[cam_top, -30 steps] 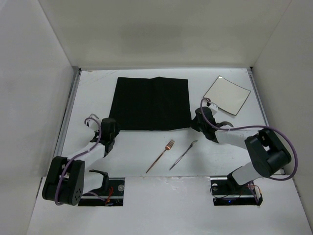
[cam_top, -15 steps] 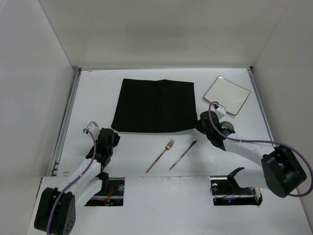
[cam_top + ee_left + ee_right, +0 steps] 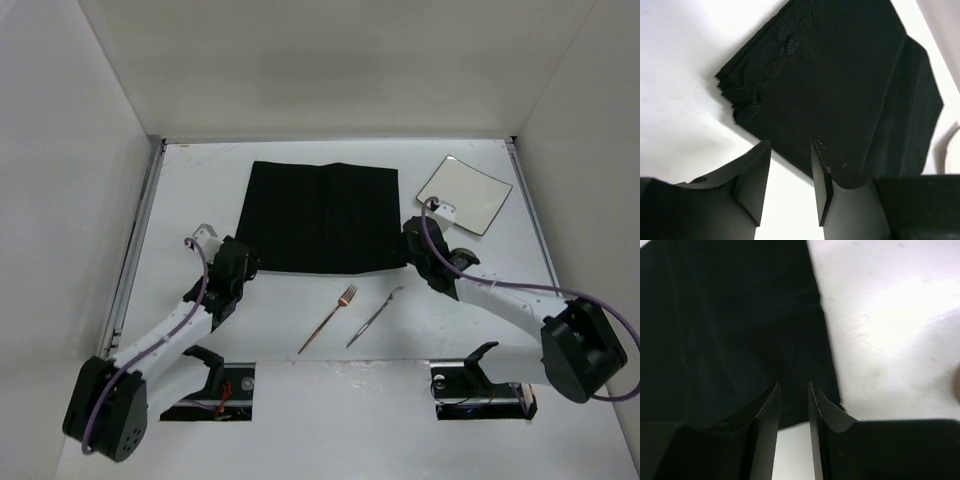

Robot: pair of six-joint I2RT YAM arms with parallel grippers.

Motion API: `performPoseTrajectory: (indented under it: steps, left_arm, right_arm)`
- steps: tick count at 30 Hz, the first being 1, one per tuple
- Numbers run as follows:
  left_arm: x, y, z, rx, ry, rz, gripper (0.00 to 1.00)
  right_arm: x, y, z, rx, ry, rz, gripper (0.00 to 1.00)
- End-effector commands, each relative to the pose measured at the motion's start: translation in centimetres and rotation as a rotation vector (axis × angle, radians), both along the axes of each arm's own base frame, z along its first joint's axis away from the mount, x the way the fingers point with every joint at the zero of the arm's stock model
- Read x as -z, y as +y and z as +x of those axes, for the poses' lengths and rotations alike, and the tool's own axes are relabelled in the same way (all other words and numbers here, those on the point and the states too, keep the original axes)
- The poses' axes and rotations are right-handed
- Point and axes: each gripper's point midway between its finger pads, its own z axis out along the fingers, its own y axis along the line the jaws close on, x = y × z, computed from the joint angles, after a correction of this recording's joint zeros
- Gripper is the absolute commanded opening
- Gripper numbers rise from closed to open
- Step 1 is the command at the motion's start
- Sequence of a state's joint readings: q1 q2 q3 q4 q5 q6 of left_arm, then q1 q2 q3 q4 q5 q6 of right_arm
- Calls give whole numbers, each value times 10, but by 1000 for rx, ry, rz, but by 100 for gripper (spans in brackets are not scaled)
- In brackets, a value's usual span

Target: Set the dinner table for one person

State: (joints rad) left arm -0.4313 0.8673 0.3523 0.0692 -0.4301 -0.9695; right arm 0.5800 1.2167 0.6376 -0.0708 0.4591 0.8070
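Table [image 3: 200, 180] first: a broad matte white surface with thin metal rails down its sides, filling the middle of the overhead view and carrying everything else. At upper centre lies a black cloth mat [image 3: 322, 215], rectangular and soft, with faint fold creases. The left wrist view shows its corner as stacked layers embossed with small scalloped rings. Upper right, a square plate [image 3: 465, 190], pale and glossy with a thin dark rim, sits turned at an angle, well apart from the mat. Below the mat, at lower centre, a slim copper-toned fork [image 3: 328, 320] and a thin, darker knife [image 3: 375, 316] lie side by side on the diagonal. Now the left gripper [image 3: 240, 262] is raised above the mat's lower left corner, its black wedge-shaped fingers [image 3: 752, 175] a narrow gap apart, with cloth edge and white table showing between them. The right gripper [image 3: 412, 245] is above the lower right corner, jaws also slightly apart, straddling the mat's edge in its own wrist view and pinching nothing that can be seen.
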Motion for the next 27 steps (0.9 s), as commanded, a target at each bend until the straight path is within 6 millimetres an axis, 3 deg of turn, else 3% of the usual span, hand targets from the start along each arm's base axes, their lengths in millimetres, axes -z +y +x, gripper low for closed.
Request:
performPoseTrajectory:
  steps: [1, 4, 7, 12, 16, 20, 23, 27]
  left_arm:
    - [-23, -2, 38, -47, -85, -9, 36]
    - [1, 6, 57, -94, -33, 2, 36]
    - [30, 15, 59, -127, 32, 11, 35]
    - [74, 31, 38, -157, 144, 7, 35]
    - [95, 28, 17, -128, 200, 6, 36]
    - [95, 19, -1, -88, 200, -15, 38]
    - [84, 20, -12, -82, 183, -28, 41]
    - [54, 22, -19, -68, 116, -26, 45]
  right_arm:
    - [-12, 31, 20, -69, -33, 18, 32]
    - [3, 54, 26, -119, -25, 37, 30]
    - [26, 60, 25, -129, 21, 35, 30]
    - [53, 53, 14, -106, 76, 22, 29]
    - [53, 43, 8, -85, 78, 19, 29]
    - [46, 24, 10, -45, 63, 13, 34]
    - [39, 16, 9, -35, 51, 11, 39]
    - [26, 4, 4, -1, 15, -5, 62]
